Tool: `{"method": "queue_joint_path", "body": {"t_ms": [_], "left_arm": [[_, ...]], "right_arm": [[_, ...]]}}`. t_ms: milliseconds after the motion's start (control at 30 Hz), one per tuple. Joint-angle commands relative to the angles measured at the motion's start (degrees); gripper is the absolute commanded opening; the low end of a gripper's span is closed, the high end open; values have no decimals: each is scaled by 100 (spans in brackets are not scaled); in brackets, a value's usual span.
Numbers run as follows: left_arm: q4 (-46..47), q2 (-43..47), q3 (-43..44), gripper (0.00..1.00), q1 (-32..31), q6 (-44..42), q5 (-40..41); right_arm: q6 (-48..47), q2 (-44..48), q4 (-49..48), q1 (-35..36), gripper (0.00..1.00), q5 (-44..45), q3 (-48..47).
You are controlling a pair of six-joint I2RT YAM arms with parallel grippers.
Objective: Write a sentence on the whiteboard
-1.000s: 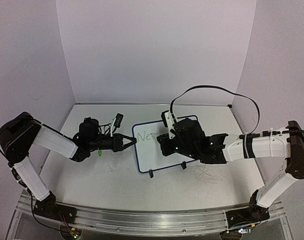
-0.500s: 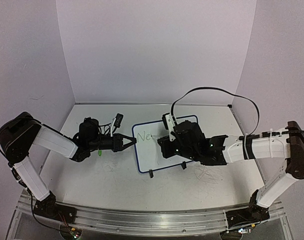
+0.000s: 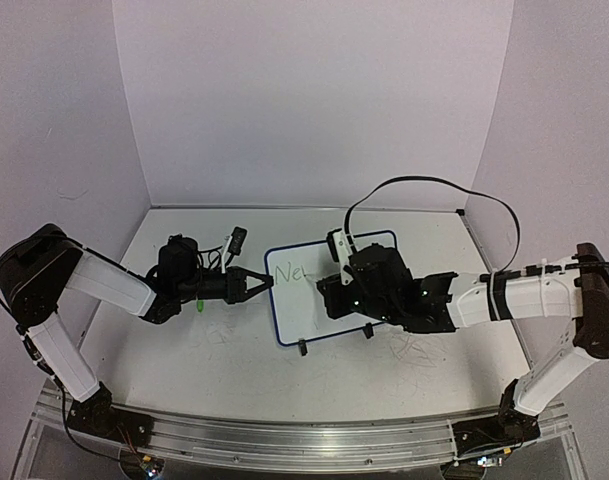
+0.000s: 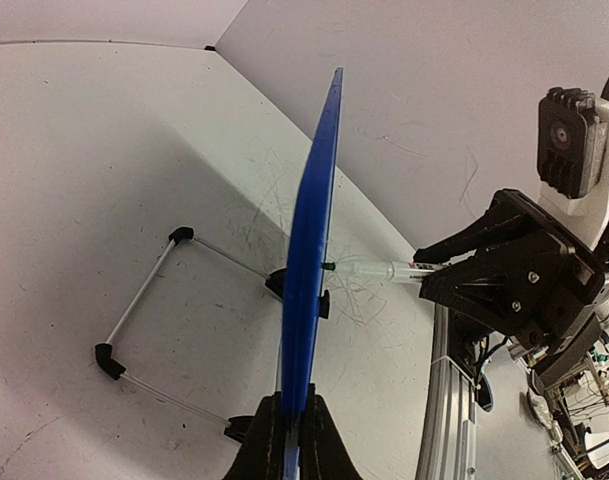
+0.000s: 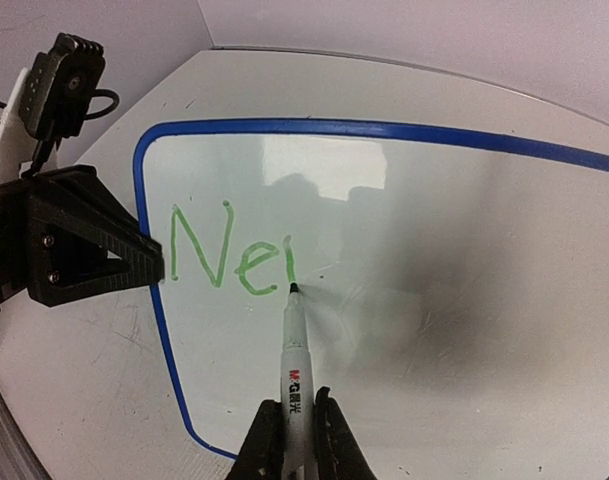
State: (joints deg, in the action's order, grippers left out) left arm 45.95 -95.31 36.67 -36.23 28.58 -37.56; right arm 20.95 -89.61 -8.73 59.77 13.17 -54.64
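Since the earlier frame the right gripper (image 5: 296,432) has been carried slightly down the board (image 5: 464,300), so that a short stroke is added to the green writing in the top view; the left arm and the board itself are seen where they were. Of the sentence (image 5: 229,255) only "Ne" and one short stroke of a third letter are laid down, high at the board's left end. The board is propped on its black feet (image 3: 302,347) near the middle of the table (image 3: 204,350), between the two arms. The tip of the marker (image 5: 296,350) is pressed to the board at the foot of that new stroke, just right of the "e". The marker's barrel is clamped between the right jaws, which are closed narrowly on it. The board's left rim is pinched by the left gripper (image 4: 292,432), its jaws closed tight on the blue edge. The first word is judged to be in hand, with nearly all of the sentence yet to be written. For the next move the third letter is to be finished with the tip kept lightly on the surface, and the board is to be held steady against that push.
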Motion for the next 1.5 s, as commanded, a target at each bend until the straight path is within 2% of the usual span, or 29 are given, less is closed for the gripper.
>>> {"method": "queue_joint_path", "body": {"t_ms": [0, 1000, 1467], "left_arm": [[155, 161, 93, 0, -69, 69, -226], [160, 174, 90, 0, -69, 95, -229], [164, 170, 75, 0, -69, 95, -227]], "right_arm": [[102, 152, 117, -31, 0, 65, 116], [-99, 24, -76, -114, 0, 624, -255], [-31, 59, 50, -141, 0, 435, -184]]}}
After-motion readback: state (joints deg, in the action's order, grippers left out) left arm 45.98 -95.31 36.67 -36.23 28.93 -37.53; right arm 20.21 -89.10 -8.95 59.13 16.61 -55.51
